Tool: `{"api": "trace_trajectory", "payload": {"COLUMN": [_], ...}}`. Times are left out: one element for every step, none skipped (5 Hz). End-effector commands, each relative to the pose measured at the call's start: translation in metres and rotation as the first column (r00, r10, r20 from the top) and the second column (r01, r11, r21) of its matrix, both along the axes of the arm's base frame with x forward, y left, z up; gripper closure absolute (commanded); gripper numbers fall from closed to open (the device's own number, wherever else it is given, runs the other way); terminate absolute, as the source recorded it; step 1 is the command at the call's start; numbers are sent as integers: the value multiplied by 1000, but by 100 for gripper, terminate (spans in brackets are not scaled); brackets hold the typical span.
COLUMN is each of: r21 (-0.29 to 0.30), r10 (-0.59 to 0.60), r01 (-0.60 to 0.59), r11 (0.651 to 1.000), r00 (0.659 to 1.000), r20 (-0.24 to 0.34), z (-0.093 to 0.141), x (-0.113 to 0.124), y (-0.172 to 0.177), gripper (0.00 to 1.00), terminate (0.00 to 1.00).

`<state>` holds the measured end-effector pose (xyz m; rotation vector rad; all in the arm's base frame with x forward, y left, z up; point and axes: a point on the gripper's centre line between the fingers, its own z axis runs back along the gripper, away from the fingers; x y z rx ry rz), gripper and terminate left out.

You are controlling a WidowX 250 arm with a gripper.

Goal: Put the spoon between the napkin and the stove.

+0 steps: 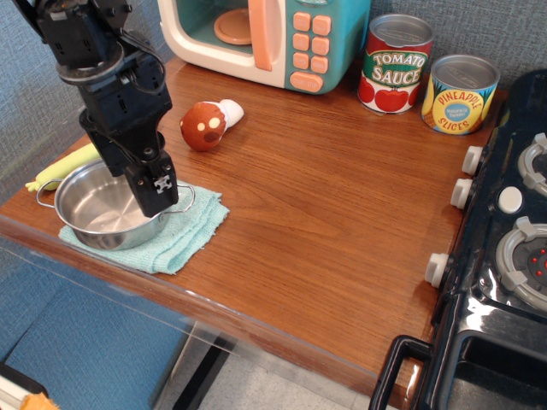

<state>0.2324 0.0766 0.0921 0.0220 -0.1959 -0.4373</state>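
Note:
The spoon [65,167] lies at the table's left edge behind the steel pot [107,207]. Only its pale yellow-green handle shows; the bowl is hidden by the pot and arm. The pot stands on the light teal napkin [184,235] at the front left. My gripper [154,192] points down over the pot's right side, to the right of the spoon. Its black fingers overlap in this view, so I cannot tell whether they are apart. The black stove [504,282], with white knobs and grey burners, fills the right side.
A teal-and-cream toy microwave [265,38] stands at the back. A tomato sauce can [395,64] and a pineapple can [460,94] stand at the back right. A brown toy mushroom [208,124] lies behind the napkin. Bare wood lies between napkin and stove.

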Motion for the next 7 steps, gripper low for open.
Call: {"api": "trace_trajectory", "payload": {"r21": [0, -18, -24, 0, 20, 44, 60], "r10": [0, 72, 126, 218, 310, 393, 456], "r01": [0, -72, -126, -218, -310, -392, -454], "r11": [1000, 997, 992, 976, 951, 919, 889], "r00": [1000, 997, 992, 976, 951, 920, 890], "r20": [0, 11, 3, 14, 4, -4, -13], "z": [0, 5, 5, 9, 5, -2, -9], "x": [0, 19, 36, 53, 62, 71, 76], "y": [0, 17, 33, 63, 94, 123, 145], "gripper": [0, 0, 0, 0, 0, 0, 0], "terminate": [0, 0, 0, 0, 0, 0, 0]}}
